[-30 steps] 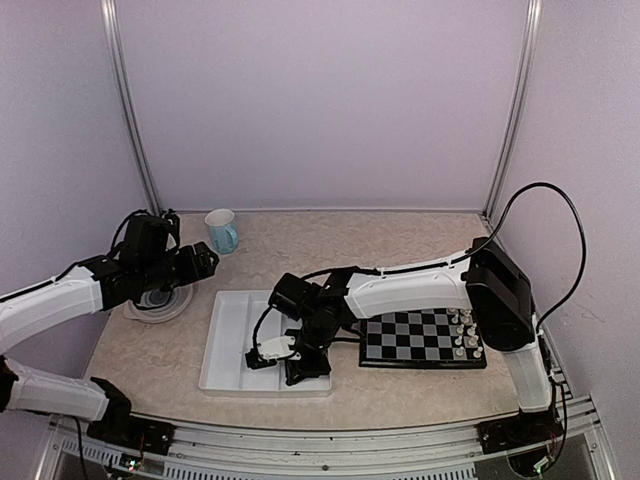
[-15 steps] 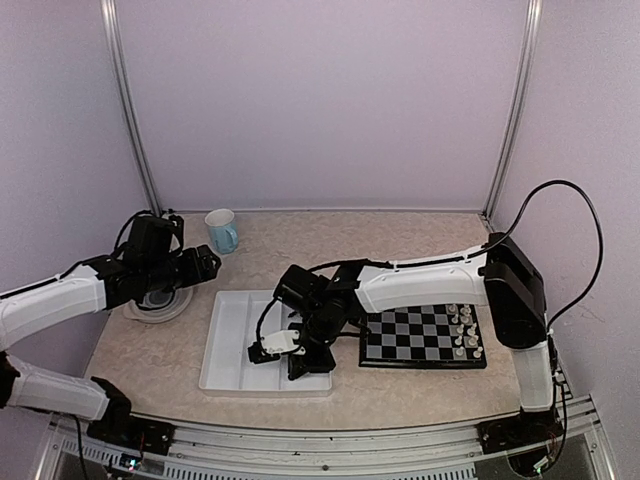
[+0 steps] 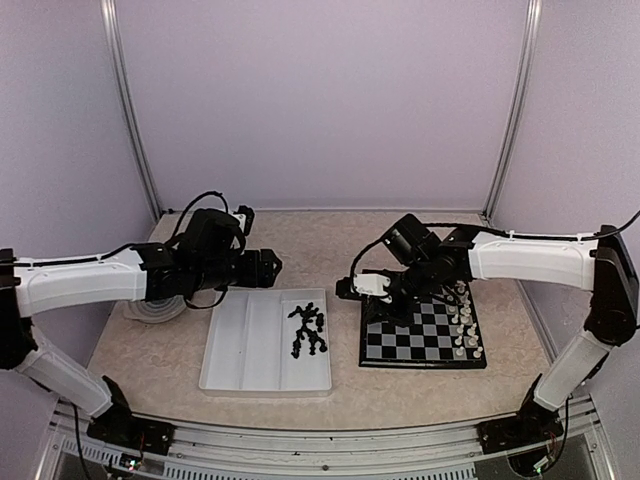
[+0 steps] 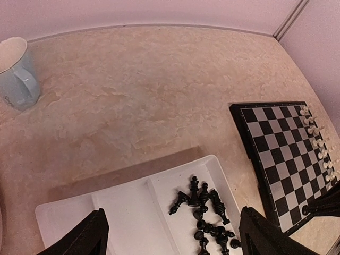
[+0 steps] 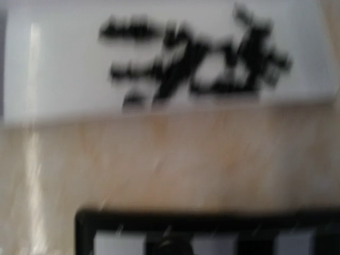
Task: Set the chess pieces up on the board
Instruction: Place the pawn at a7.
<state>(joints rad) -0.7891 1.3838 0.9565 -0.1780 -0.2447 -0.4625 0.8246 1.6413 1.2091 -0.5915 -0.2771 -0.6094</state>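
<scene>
Left gripper (image 3: pixel 266 268) hangs spread, holding nothing, just beyond the far edge of the tray (image 3: pixel 240 345); the black pieces (image 3: pixel 308 331) lie heaped in its right compartment. Right gripper (image 3: pixel 362 288) hovers at the left edge of the board (image 3: pixel 415 340), and we cannot tell if it grips anything. White pieces (image 3: pixel 463 327) line the right edge; we see no black one standing there, so we judge that side unplaced.

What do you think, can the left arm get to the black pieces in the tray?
Probably yes: its open tool faces the black pieces in the tray, with nothing between them.

No lettering, label or number seems readable on anything here.
</scene>
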